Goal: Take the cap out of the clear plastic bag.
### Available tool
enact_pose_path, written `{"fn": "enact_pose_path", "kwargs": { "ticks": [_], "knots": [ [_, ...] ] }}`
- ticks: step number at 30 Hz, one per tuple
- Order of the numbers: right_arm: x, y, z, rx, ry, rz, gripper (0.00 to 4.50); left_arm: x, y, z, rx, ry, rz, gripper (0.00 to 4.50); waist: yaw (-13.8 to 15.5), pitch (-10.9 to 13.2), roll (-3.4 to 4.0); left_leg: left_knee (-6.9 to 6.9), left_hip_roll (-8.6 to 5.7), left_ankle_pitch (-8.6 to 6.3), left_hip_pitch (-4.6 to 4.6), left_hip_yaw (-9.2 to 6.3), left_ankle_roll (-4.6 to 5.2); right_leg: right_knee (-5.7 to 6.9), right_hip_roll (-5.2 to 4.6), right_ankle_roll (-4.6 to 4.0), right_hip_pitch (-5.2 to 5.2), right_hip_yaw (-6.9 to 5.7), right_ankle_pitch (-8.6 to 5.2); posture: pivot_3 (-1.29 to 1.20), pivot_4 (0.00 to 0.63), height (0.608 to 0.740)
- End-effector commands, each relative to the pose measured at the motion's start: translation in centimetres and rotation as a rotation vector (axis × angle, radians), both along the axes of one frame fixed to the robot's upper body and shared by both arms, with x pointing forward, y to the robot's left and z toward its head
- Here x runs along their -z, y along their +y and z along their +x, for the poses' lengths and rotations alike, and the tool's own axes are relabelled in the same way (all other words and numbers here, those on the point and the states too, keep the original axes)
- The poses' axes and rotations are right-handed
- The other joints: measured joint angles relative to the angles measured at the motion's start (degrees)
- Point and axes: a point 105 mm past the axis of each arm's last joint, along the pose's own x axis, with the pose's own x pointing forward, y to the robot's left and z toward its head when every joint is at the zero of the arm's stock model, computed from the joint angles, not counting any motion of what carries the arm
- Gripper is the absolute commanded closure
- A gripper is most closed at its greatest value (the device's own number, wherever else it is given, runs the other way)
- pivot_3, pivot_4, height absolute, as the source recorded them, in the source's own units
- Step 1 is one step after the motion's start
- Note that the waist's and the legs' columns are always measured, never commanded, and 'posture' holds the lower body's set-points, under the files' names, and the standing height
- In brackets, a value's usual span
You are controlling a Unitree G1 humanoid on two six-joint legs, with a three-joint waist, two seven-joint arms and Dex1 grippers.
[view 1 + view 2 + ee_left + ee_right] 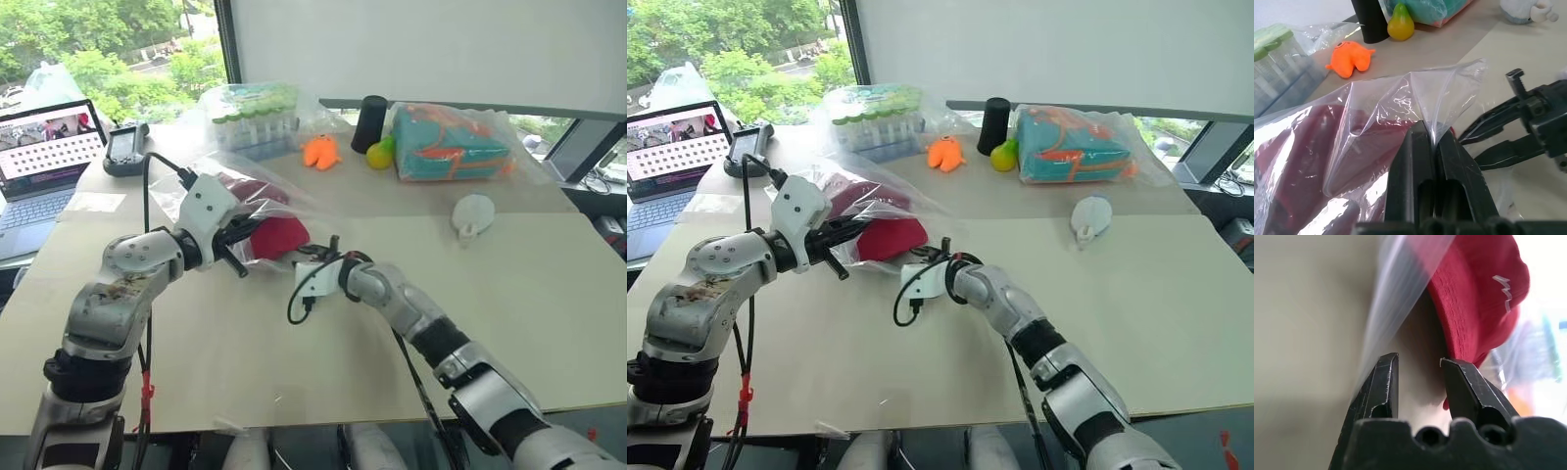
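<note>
The dark red cap [279,235] lies inside the clear plastic bag [294,199] on the table, its brim and white script logo [1503,291] facing the bag's mouth. My left gripper [1434,134] is shut on a pinched fold of the bag's upper edge and holds it lifted off the table. Just in front of the mouth, low over the table, my right gripper [1419,361] stands open. One of its fingers is beside the cap's brim and the other beside the loose plastic sheet, with bare table between them. From the left wrist, the right gripper [1471,144] is seen just beyond the bag's edge.
Along the far side of the table [549,323] stand a bagged tube rack [250,117], an orange toy [321,152], a black cylinder [370,122], a pear [380,155] and a bagged teal box [451,142]. A white plush toy lies right of centre. A laptop [44,157] and a black device [125,149] sit far left.
</note>
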Motion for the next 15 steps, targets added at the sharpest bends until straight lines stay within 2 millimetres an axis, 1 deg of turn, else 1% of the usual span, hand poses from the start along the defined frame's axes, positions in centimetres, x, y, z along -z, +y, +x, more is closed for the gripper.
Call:
{"fn": "enact_pose_path", "kwargs": {
  "ticks": [1,8,12,15],
  "knots": [
    [-1.1,0.5,1.2,0.048,-0.054,0.031,2.69,-1.3,-0.2,-0.4,0.01,-0.055,-0.01,4.5,-0.15,0.0,0.0,0.0,0.0,0.0,0.0,0.0,0.0,0.0,0.0,0.0,0.0,0.0,0.0,0.0,0.15,0.74],
    [-2.5,0.5,1.2,0.056,-0.083,0.122,2.69,-1.3,-0.3,-0.4,0.01,-0.054,-0.01,4.5,-0.34,0.0,0.0,0.0,0.0,0.0,-0.02,-0.02,0.0,0.0,-0.02,0.0,0.0,-0.01,0.01,0.0,0.15,0.74],
    [-3.0,-0.3,1.2,0.072,-0.097,0.14,2.69,-1.3,-0.3,-0.4,0.01,-0.051,-0.009,4.5,-0.4,0.0,0.0,0.0,-0.01,0.0,-0.02,-0.02,0.0,0.0,-0.01,0.0,-0.01,-0.01,0.01,0.0,0.15,0.74],
    [-3.1,-1.6,1.0,0.084,-0.099,0.132,2.69,-1.3,-0.1,-0.4,0.007,-0.047,-0.009,4.5,-0.39,0.0,0.0,0.0,-0.01,0.0,-0.02,-0.03,0.0,0.0,-0.01,0.0,-0.01,-0.01,0.01,0.0,0.15,0.74]
  ]
}}
